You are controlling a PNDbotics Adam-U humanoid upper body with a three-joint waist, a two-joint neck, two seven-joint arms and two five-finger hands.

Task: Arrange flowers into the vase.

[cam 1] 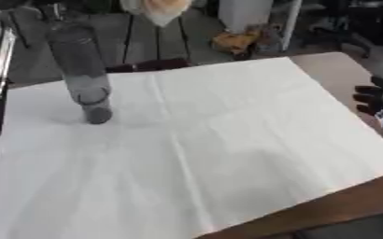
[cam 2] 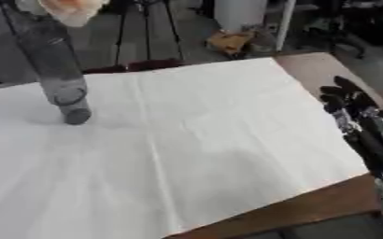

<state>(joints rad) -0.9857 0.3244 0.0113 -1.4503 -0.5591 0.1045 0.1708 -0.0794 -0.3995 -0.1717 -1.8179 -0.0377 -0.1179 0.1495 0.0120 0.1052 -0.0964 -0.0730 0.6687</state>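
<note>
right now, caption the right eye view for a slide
Clear vase stands far left on a white cloth; right hand waits at the table's right edge.

My right hand (cam 2: pixel 346 100): black fingers, blocky segments, dark palm. Forearm behind it is black with silver/grey metal sections and a pale glint along one edge. No markings or cables I can make out. Left hand not visible.

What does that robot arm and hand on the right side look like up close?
The right hand is black, with dark, stubby-looking fingers. Behind it the forearm is mostly black with silvery, shiny strips running along it, like metal parts. No cables or markings can be made out. The left hand shows in neither view.
</note>
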